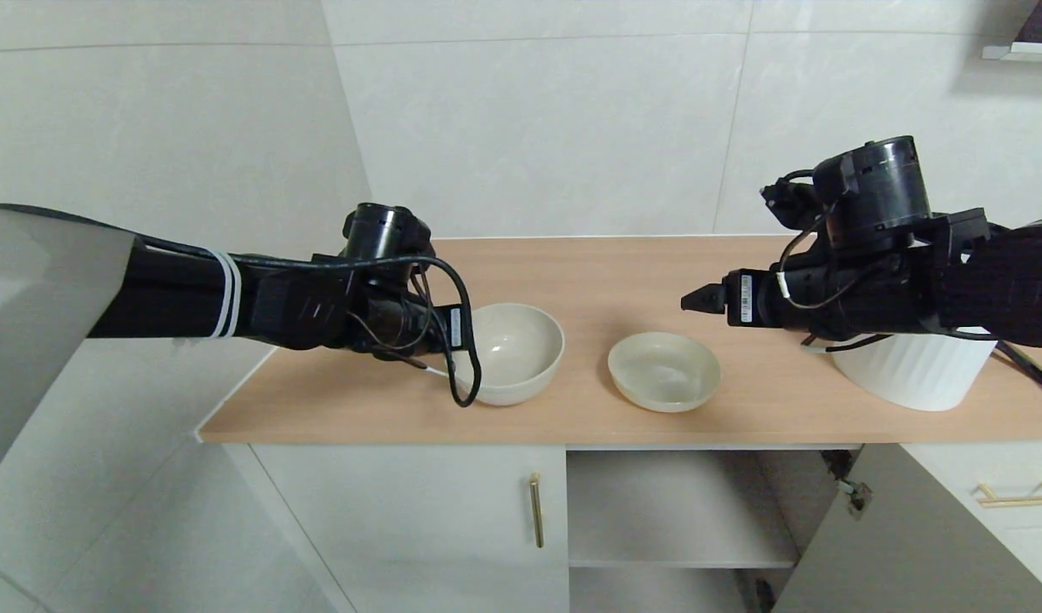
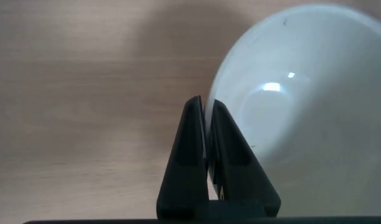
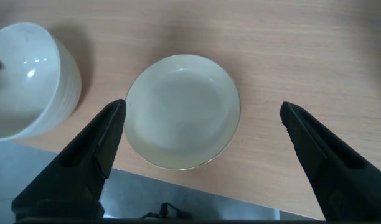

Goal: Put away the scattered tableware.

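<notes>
Glossy bowl, matt wooden counter

A light wooden table runs along the tiled wall. Towards its left end sits a deep cream ceramic bowl. Just beside that, near the front edge, is a shallow pale round dish. Well apart at the right stands a white ribbed bucket.

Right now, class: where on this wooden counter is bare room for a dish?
Bare: the back strip along the tiled wall, and between the shallow pale dish and white ribbed bucket. Crowded: between that dish and the deep cream bowl.
</notes>
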You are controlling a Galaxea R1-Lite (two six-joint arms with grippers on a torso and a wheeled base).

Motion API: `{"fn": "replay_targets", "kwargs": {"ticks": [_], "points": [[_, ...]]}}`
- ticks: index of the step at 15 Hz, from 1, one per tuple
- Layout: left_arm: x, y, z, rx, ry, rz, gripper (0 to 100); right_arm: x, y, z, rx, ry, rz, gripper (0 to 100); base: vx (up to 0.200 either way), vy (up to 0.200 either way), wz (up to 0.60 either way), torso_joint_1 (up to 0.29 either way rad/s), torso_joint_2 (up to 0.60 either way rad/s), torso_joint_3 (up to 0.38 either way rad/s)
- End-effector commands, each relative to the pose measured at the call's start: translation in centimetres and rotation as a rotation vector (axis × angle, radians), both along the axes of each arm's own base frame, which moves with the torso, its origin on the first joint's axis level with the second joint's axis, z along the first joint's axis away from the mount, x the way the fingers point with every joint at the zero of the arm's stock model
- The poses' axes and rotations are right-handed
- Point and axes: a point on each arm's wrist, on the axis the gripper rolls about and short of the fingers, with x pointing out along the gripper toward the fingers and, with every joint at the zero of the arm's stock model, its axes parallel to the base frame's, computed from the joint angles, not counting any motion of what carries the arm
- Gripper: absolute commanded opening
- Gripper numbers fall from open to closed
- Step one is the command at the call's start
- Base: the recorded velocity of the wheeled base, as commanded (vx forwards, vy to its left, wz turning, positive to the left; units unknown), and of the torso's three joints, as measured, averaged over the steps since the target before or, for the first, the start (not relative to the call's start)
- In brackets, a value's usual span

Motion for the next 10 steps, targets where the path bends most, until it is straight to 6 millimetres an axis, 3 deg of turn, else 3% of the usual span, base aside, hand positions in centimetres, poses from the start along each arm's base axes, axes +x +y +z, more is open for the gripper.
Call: {"fn": "replay_targets", "kwargs": {"ticks": [1, 5, 7, 10], "points": [[-1.4, 0.5, 2.6, -0.030, -0.053, 0.008, 0, 0.3, 0.2, -0.7, -0.015, 0.026, 0.000, 100, 0.000, 0.000, 0.00, 0.000, 0.00, 0.000], [-4.1, 1.5, 5.8, -0.056, -0.121, 0.004, 0, 2.5, 1.1, -4.0, -0.085, 0.116, -0.034, 100, 0.000, 0.000, 0.00, 0.000, 0.00, 0.000], [-4.8, 1.8, 6.6, -0.063, -0.140, 0.004, 0, 4.2, 1.2, -6.0, -0.144, 0.149, -0.099, 100, 0.000, 0.000, 0.00, 0.000, 0.00, 0.000], [-4.7, 1.8, 6.6, -0.063, -0.139, 0.004, 0, 5.4, 0.9, -7.4, -0.159, 0.178, -0.120, 100, 0.000, 0.000, 0.00, 0.000, 0.00, 0.000]]}}
